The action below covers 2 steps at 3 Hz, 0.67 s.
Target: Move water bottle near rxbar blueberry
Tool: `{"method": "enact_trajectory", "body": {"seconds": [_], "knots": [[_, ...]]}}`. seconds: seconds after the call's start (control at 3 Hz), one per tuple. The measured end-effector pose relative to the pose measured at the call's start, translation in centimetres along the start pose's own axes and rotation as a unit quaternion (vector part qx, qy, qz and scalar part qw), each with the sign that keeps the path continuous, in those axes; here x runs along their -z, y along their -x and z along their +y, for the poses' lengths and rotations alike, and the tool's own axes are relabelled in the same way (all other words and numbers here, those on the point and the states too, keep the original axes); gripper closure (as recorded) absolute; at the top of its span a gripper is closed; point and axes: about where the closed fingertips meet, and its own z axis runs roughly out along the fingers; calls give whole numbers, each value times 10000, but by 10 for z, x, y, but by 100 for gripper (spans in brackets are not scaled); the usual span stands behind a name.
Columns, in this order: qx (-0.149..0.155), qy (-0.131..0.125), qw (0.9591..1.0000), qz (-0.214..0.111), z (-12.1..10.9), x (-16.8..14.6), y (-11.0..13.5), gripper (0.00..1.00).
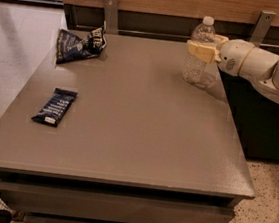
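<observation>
Far right on table, gripper fingers clasping upright water bottle, rxbar blueberry well apart, front left.

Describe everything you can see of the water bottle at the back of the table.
The water bottle is clear, see-through plastic with a white cap. It stands upright with its base on the grey table, near the far right corner. The gripper, reaching in from the right, is closed around its upper body, just below the neck, and covers that part. Nothing else touches it.
</observation>
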Motion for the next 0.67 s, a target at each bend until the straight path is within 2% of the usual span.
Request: {"method": "enact_trajectory", "body": {"seconds": [0.33,0.67], "knots": [[72,78,9999,109,9,1,10,100],[111,91,9998,122,29,9,35,100]]}}
